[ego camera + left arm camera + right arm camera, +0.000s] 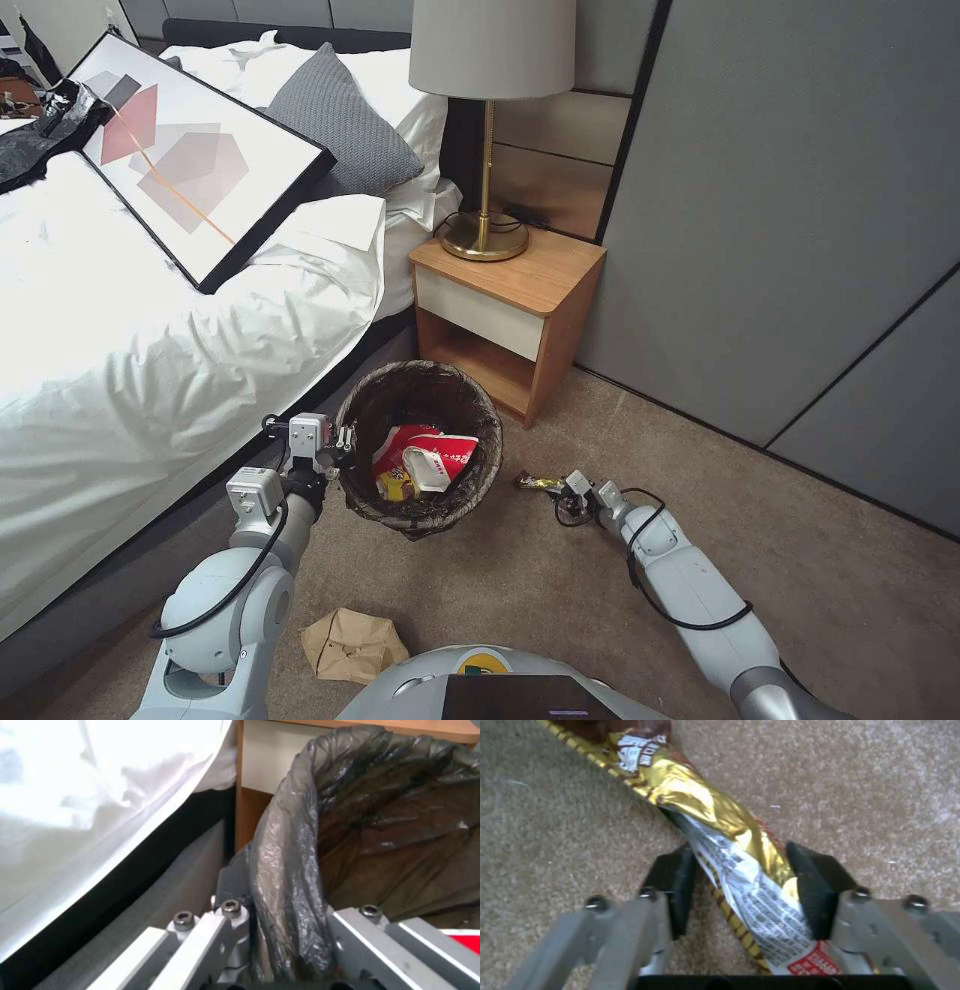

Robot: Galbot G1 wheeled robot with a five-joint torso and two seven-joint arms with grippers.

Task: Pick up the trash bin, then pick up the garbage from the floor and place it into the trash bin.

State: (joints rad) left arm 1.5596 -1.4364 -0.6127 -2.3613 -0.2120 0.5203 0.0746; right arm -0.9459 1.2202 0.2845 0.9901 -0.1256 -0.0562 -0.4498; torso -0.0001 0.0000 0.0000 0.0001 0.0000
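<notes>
Head view
- bin: beside the bed, in front of the nightstand, dark bag folded over its rim.
- inside bin: red-and-white crushed cups and a yellow wrapper.
- left hand: at the bin's rim on the bed side.
- right hand: low over the carpet just beside the bin, at a candy wrapper lying on the floor.
- paper bag: crumpled, brown, on the carpet near the robot's base, well apart from both hands.
- lamp: stands on the nightstand.

Left wrist view
- left hand: fingers clamped on the bin's rim, one outside and one inside, bag plastic bunched between them.
- bin interior: dark wrinkled liner; a bit of red shows at the frame edge.
- around: white bed sheet and the wooden nightstand side beyond.

Right wrist view
- right hand: black pads on either side of the wrapper, closing in on it.
- wrapper: gold and white with brown stripes, twisted, running out over the carpet.
</notes>
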